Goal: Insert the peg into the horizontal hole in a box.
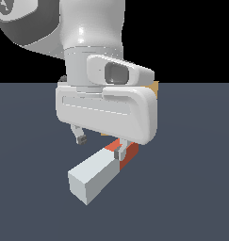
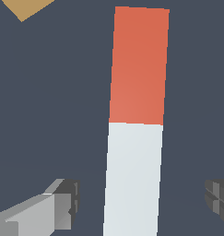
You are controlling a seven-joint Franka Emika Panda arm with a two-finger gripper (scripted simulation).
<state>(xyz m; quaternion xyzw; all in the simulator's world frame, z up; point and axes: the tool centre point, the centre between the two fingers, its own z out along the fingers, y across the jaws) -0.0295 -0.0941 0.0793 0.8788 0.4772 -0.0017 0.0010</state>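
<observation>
Jaws spread, clear of peg (image 2: 134, 124) | square bar, red-orange and pale-grey halves

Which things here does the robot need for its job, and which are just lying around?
Needed:
- peg, lying flat
- box, only a corner shows; its hole is hidden
- hand, open, a finger on either side of the peg

Lying around:
- nothing else visible on the dark floor

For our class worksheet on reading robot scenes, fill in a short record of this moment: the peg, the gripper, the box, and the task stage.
peg: long square bar, pale grey-white with a red-orange end, lying flat on the dark grey floor
gripper: open, fingers either side of the peg's white part, not touching it
box: tan-orange block, only a corner shows, beyond the red end; hole not visible
stage: peg not yet grasped
</observation>
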